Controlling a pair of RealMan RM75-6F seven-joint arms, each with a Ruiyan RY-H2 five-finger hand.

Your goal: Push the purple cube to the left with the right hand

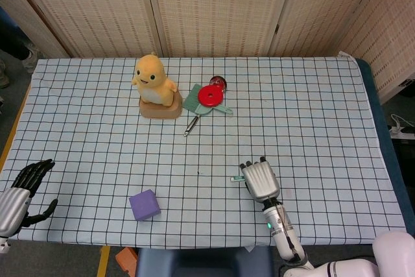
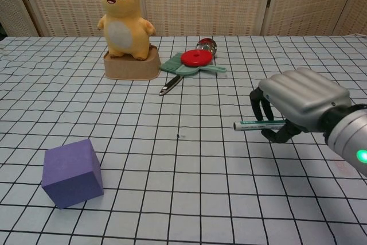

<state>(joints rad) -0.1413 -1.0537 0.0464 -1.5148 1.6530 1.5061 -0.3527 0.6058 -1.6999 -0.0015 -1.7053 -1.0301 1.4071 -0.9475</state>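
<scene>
Item: purple cube push, judged done or nearly so; right hand stood well clear of the cube.

Left hand [image 1: 19,192], lower left corner of head view, lay open and empty at the table [image 1: 324,115] edge; chest view did not show it. Cube [image 1: 144,205], lower left of centre in both views, sat free on the checked cloth, nothing touching it. Right hand [image 1: 260,180], lower right of centre, had its fingers curled in, holding a green-and-white marker. Chest view alone showed those curled fingers [image 2: 264,107]; the marker pointed left toward the cube; head view showed only the hand's back and the marker's end. Remaining, by judgement: at most a withdrawal.
</scene>
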